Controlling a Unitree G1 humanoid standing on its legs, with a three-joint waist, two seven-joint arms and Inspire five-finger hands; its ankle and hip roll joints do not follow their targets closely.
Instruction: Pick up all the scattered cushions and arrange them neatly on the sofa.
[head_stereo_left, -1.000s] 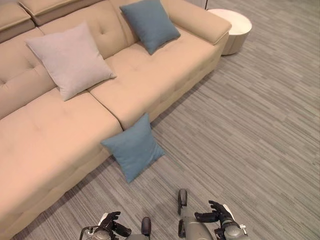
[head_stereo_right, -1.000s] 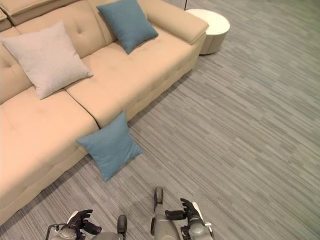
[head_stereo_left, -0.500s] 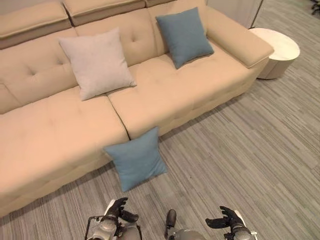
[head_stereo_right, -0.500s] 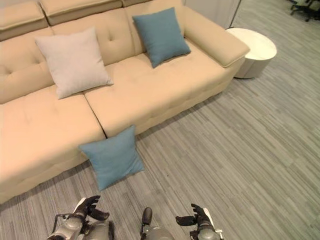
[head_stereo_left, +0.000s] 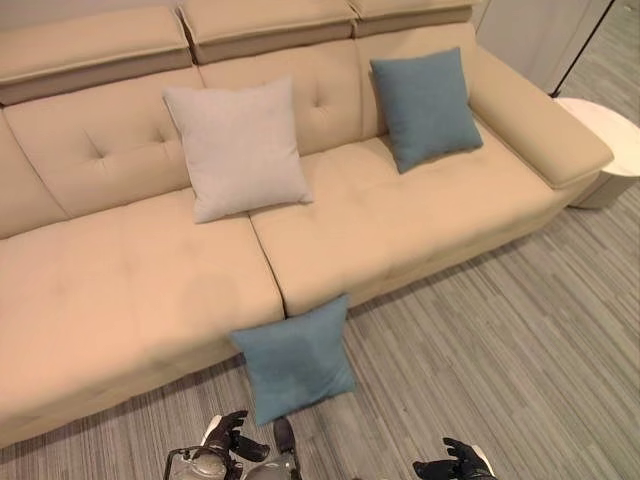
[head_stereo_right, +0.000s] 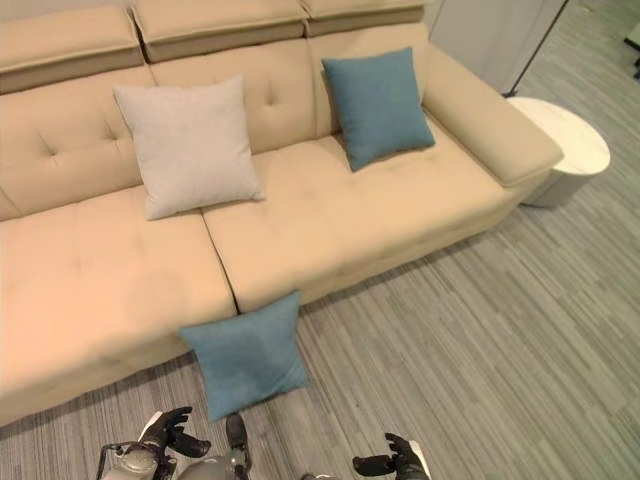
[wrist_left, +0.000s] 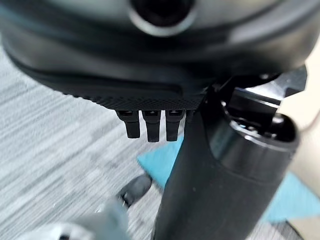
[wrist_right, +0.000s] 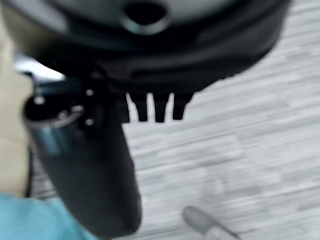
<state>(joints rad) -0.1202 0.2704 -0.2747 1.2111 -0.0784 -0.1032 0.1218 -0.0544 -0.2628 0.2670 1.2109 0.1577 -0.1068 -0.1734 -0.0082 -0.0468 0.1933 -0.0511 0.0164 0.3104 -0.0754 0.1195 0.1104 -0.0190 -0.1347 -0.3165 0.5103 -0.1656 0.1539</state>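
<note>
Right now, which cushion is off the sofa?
The blue cushion on the floor, leaning against the sofa's front. The grey cushion and the other blue cushion rest on the seat against the backrest.

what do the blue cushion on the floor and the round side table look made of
Blue cushion: soft woven fabric, matte, judging by its fine-grained surface and slightly slumped shape. Round side table: smooth, hard, off-white top, possibly stone or painted wood; the look leaves it open.
</note>
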